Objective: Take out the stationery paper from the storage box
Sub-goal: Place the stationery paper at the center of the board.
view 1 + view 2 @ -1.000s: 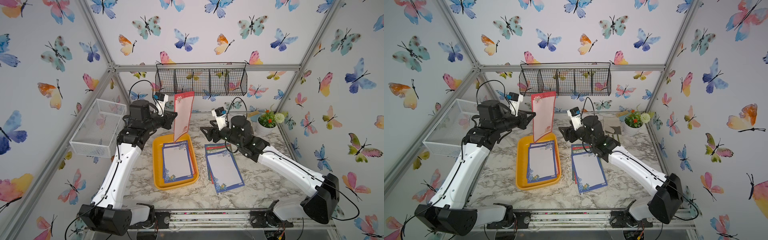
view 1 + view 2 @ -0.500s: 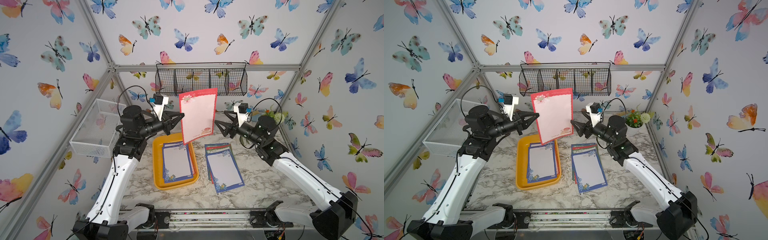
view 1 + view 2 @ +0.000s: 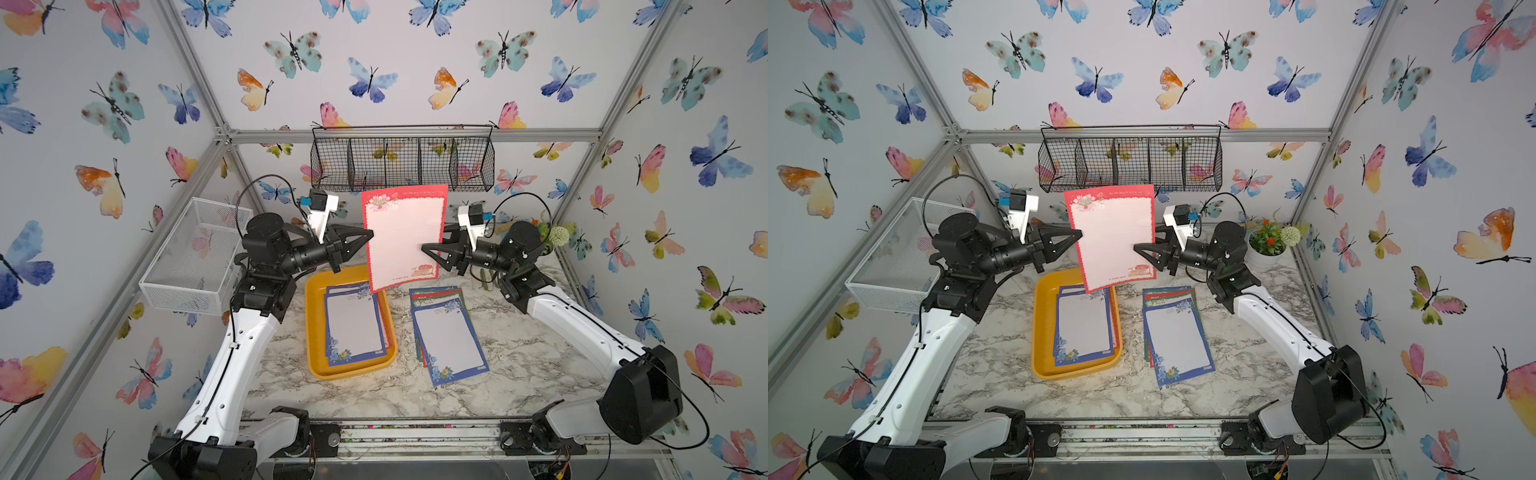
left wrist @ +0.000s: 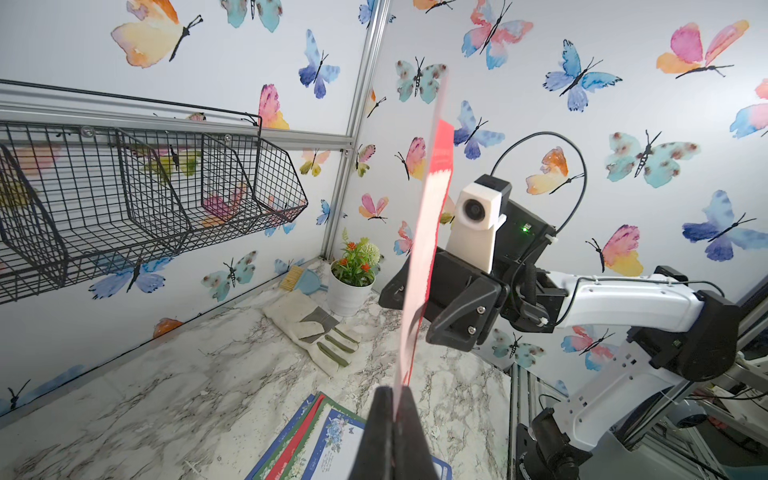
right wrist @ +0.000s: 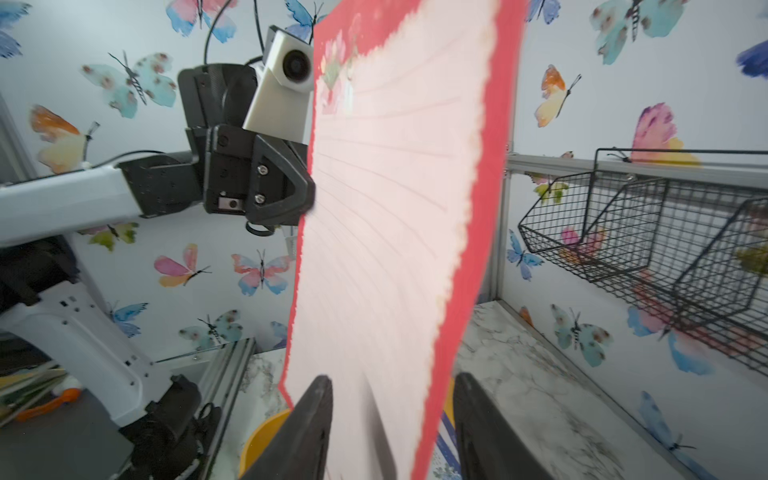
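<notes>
On the marble tabletop (image 3: pixel 519 353), a fanned stack of blue-bordered stationery sheets (image 3: pixel 449 336) lies right of the shallow yellow-orange plastic storage box (image 3: pixel 309 324), which contains further blue-bordered sheets (image 3: pixel 353 328). Above the box's far end, the left end effector (image 3: pixel 371 236) clamps the left edge of an upright red-bordered sheet (image 3: pixel 403 237). The right end effector (image 3: pixel 424 248) straddles its right edge, jaws apart.

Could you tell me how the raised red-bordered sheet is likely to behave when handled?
Probably floppy: the red-bordered sheet bows in the right wrist view. Likely very light: the left gripper, pinching one edge, alone holds it upright. It may crease if the right gripper, open around the opposite edge, pulls.
</notes>
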Controlling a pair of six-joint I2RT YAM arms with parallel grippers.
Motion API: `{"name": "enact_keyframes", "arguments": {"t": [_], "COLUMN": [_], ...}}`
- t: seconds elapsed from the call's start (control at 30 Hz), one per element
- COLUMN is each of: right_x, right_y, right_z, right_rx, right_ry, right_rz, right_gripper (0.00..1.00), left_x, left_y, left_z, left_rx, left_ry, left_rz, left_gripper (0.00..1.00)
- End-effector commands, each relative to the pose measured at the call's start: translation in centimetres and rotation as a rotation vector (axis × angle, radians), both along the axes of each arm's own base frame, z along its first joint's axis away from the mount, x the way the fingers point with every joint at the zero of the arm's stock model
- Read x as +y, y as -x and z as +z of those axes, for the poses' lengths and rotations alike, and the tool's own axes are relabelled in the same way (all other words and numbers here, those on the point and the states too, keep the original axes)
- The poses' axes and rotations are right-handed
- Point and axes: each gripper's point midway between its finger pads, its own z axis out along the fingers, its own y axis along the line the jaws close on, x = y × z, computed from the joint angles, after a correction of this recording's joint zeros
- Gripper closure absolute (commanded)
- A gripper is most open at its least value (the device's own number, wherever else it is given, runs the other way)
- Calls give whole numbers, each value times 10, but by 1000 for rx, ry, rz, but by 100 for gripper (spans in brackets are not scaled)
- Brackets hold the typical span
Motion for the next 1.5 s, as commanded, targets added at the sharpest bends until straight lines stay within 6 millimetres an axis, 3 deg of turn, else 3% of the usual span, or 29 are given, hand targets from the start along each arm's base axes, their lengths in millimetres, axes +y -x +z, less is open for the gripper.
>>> {"name": "enact_keyframes", "arguments": {"t": [0.0,0.17,0.4,0.87,1.0,1.27,1.47], "right_x": [0,2,2,-3,-3,-3,-5], "right_y": [18,17,14,24,25,22,18], "right_z": [24,23,19,23,24,14,-11], "right_rx": [-49,-17,31,54,58,136,236], "right_ry": [-48,-49,-41,-39,-36,8,94], "right_rz": [97,125,107,114,109,94,47], "right_gripper": [58,70,98,98,98,98,98], "left_x": [-2,-3,-1,4,6,9,13], "left_y": [4,5,6,6,5,2,-5], "left_z": [5,2,0,2,3,-3,-15], "left_rx": [-10,7,8,6,2,1,2], "left_ry": [17,19,21,31,34,21,0], "left_rz": [-31,-43,-24,27,45,79,123], "left_gripper": [100,100,100,89,64,42,36]}}
